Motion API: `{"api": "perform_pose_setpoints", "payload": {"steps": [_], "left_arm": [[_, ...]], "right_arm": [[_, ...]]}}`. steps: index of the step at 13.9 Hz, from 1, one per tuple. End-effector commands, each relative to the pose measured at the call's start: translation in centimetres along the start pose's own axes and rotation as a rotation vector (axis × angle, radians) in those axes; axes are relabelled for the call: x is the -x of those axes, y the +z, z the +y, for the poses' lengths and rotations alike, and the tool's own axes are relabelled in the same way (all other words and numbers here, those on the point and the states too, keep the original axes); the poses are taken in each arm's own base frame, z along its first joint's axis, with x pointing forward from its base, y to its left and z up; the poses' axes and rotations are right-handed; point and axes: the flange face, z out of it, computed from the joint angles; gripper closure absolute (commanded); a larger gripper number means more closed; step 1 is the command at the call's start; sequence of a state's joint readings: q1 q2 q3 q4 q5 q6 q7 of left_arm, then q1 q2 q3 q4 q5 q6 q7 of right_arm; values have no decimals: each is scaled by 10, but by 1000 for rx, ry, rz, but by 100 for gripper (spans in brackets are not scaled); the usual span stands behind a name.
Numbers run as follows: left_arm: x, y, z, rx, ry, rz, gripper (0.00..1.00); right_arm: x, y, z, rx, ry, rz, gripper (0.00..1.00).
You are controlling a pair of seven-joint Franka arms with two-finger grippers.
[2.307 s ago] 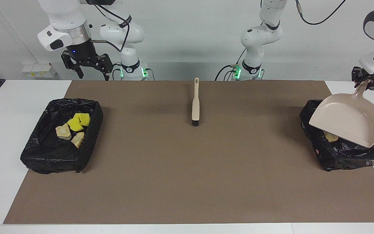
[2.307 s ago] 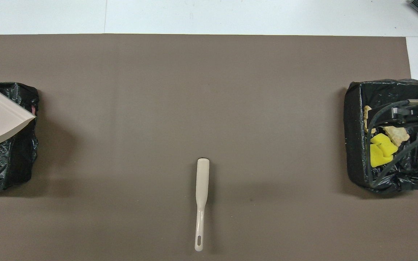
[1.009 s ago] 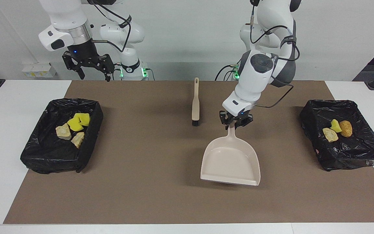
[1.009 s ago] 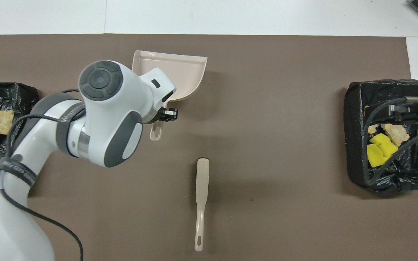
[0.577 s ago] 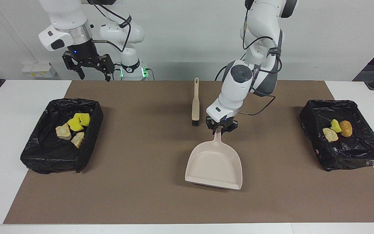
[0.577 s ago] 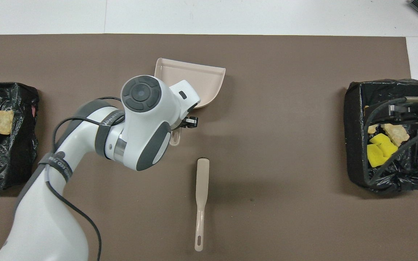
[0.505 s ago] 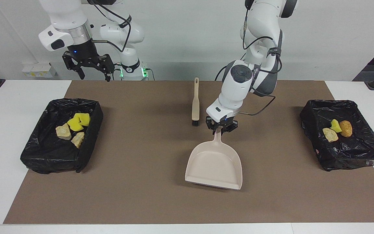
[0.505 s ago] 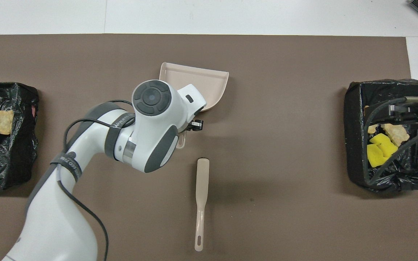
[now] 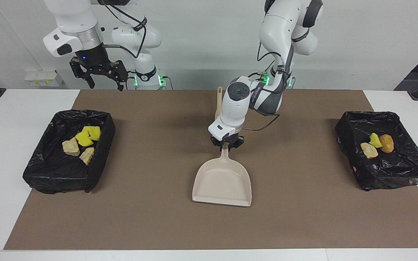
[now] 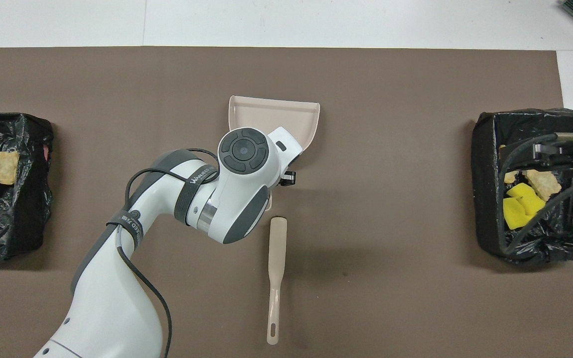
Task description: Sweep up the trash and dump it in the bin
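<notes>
Four scraps lie in the bin at the right arm's end; three scraps lie in the other bin at the left arm's end. The left gripper, pointing down at mid-mat, is clamped on the dustpan handle, pan flat on the mat. The brush lies nearer the robots. The right gripper waits with fingers spread, holding nothing, above the mat's edge.

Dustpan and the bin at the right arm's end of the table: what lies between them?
Nothing but bare brown mat, plain in the facing view. The dustpan, held by the left claw, sits mid-table; the bin holds four scraps.
</notes>
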State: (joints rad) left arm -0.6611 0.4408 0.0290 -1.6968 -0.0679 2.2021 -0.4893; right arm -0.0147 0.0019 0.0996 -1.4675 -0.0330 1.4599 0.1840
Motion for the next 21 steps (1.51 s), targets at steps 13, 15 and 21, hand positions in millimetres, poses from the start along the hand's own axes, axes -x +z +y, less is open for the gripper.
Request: {"api": "perform_pose_setpoints", "payload": {"steps": [13, 15, 21], "left_arm": [[-25, -65, -55, 4, -118, 48, 1], [-37, -90, -95, -2, -158, 52, 0], [-46, -147, -249, -31, -59, -24, 2]], "right_arm": [[0, -1, 1, -19, 11, 6, 0], [0, -1, 1, -19, 20, 6, 0], [-2, -1, 8, -19, 23, 4, 0]]}}
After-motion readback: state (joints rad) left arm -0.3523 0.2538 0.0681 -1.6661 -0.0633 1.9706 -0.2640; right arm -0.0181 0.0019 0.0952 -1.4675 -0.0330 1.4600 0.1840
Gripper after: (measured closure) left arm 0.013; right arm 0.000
